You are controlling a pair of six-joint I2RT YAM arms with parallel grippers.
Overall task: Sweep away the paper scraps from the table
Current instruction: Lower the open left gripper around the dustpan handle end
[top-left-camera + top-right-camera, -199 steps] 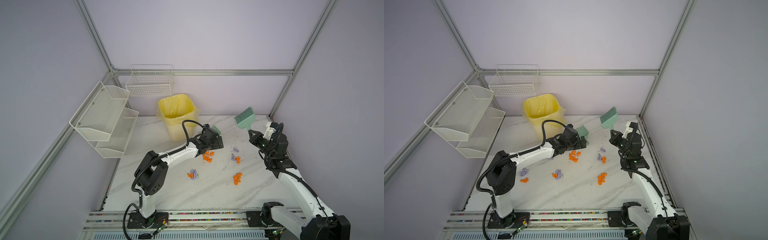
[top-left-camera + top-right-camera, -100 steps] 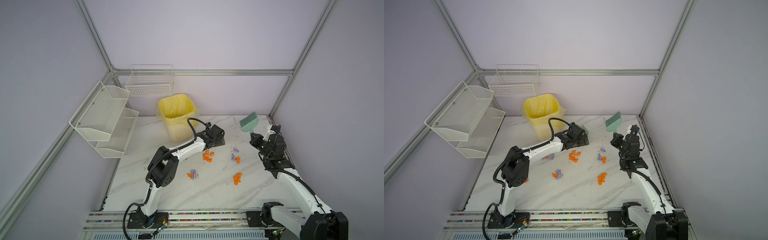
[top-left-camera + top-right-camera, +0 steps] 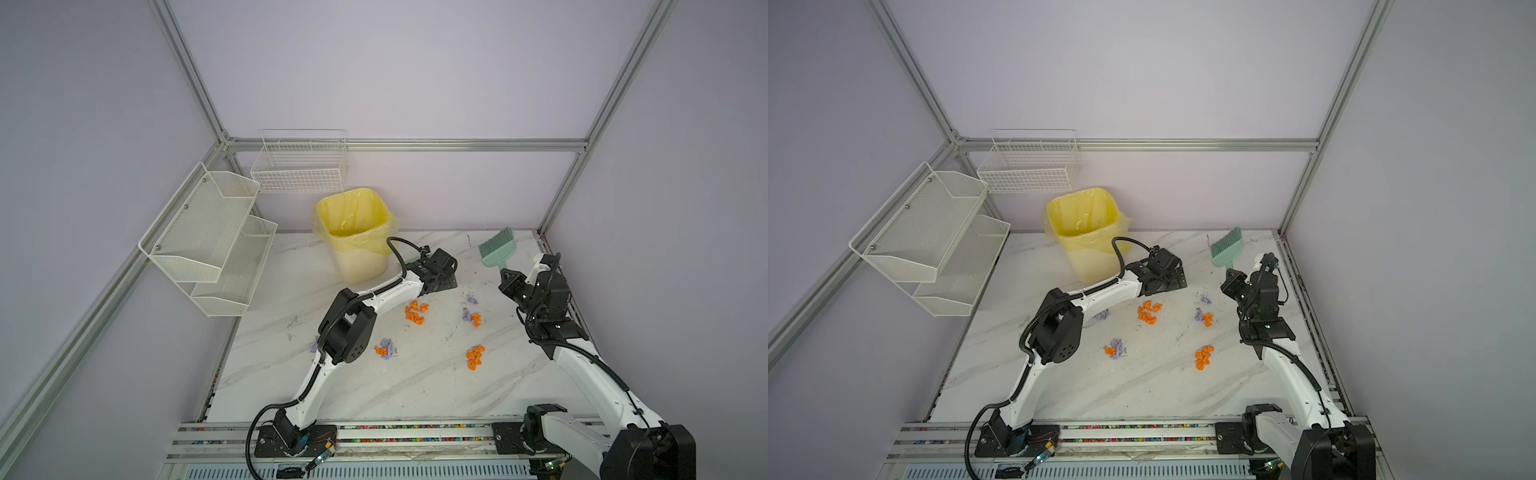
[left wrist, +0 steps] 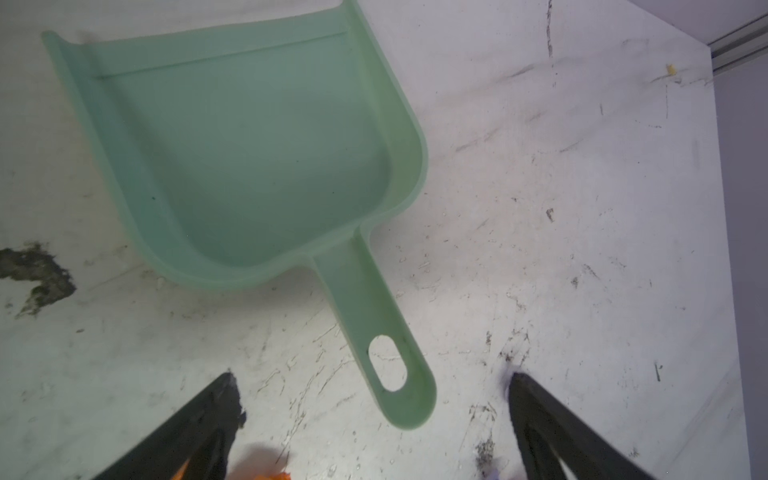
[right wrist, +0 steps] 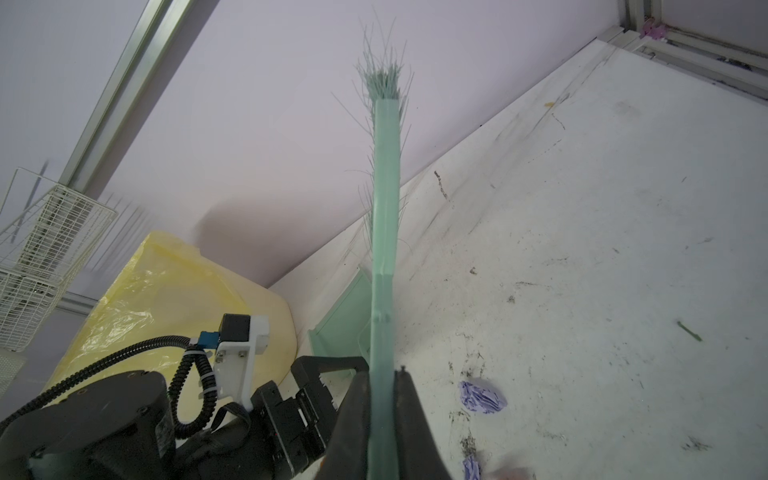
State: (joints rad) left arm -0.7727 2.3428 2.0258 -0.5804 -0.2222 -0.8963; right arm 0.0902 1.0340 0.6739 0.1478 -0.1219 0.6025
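Mesh rack (image 3: 208,237) and wire basket (image 3: 299,170) hang at the far left. Right of them, a bin (image 3: 361,266) holds a yellow liner bag (image 3: 353,216). Beside it the left gripper (image 4: 374,380) stands spread wide astride the handle of a green dustpan (image 4: 257,158), gripping nothing. Orange and lavender paper scraps (image 3: 415,312) lie in loose clusters mid-way across the table (image 3: 415,395). At the right, the right gripper (image 5: 382,376) is clamped on a green brush (image 5: 385,187), bristles raised.
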